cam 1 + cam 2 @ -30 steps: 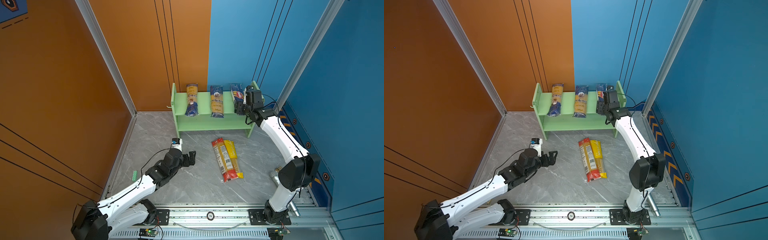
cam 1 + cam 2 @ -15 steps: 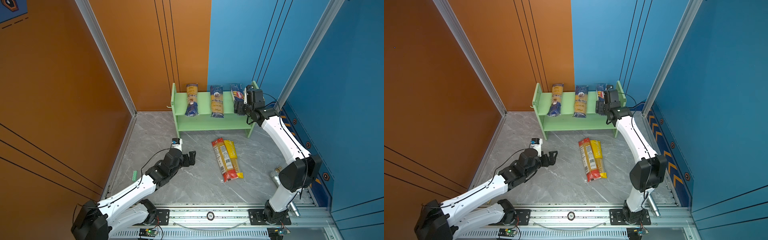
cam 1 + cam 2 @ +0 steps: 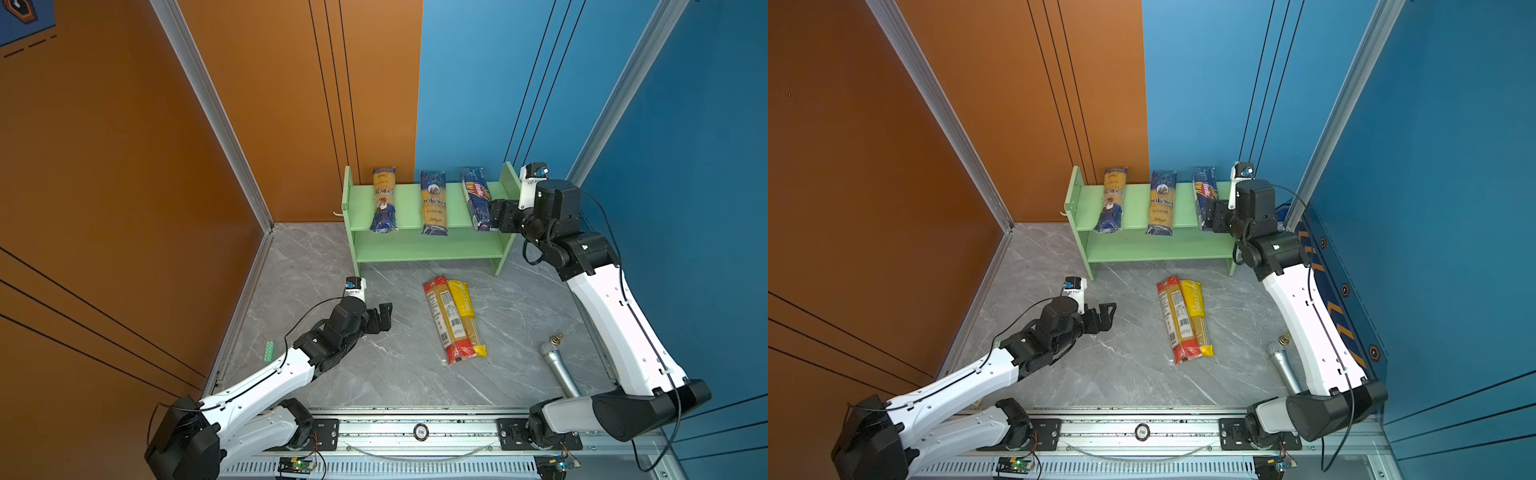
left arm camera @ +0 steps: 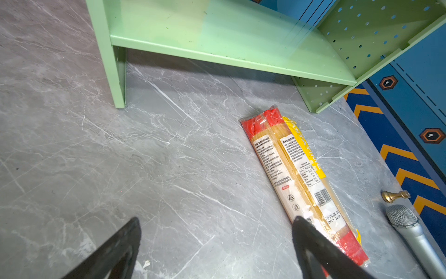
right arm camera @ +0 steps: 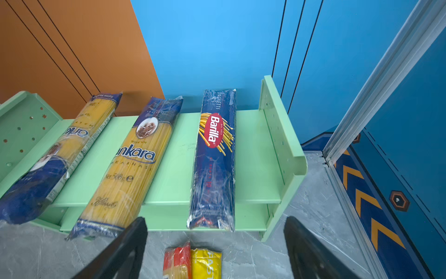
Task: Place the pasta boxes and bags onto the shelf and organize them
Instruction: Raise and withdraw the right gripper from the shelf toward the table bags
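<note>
Green shelf (image 3: 428,250), top tier: Ankara packet (image 3: 384,199), second Ankara packet (image 3: 433,203), Barilla packet (image 3: 476,198), crosswise, apart, overhanging front. Red-ended packet (image 3: 442,316), yellow-ended packet (image 3: 463,305) touching, flat, before shelf.

The right gripper (image 3: 494,215) has spread its jaws wider and drawn back off the navy Barilla packet (image 3: 473,195), now standing clear of its near end at the front edge of the shelf (image 3: 409,208), while its elbow has dropped lower
</note>
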### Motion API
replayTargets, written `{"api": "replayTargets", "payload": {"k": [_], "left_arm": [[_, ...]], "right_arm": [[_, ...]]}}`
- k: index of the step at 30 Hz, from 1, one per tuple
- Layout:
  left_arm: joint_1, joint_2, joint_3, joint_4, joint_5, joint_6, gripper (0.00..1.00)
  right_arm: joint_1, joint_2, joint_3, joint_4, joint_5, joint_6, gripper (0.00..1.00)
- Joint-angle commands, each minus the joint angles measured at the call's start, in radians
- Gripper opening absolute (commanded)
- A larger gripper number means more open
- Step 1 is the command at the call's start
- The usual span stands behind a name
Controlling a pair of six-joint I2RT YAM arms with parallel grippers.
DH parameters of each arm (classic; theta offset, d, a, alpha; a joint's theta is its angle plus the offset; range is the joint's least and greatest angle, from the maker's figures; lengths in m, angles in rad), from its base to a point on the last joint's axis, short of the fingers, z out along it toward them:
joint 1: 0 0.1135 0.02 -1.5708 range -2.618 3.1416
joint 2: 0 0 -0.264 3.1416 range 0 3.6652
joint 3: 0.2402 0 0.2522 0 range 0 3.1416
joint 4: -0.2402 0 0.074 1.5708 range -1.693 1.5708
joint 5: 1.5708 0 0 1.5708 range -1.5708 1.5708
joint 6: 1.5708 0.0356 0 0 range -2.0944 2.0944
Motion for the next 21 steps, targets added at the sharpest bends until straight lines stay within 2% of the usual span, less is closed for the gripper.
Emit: {"api": "replayTargets", "payload": {"k": [1,13,16,21], "left_arm": [[0.007,0.016,-0.002,0.027,0.027,-0.004,0.98],[0.001,0.061,-0.001,0.080,0.040,-0.007,0.98],[-0.003,0.079,0.005,0.080,0.047,-0.010,0.98],[-0.016,0.099,0.012,0.083,0.043,-0.013,0.98]], "right_arm": [[0.017,-0.064,-0.075,-0.080,-0.010,-0.005,0.87],[0.065,-0.377,-0.435,-0.128,-0.023,0.111,0.87],[0.090,-0.418,-0.516,-0.127,-0.042,0.147,0.88],[0.176,-0.448,-0.637,-0.133,0.014,0.196,0.88]]}}
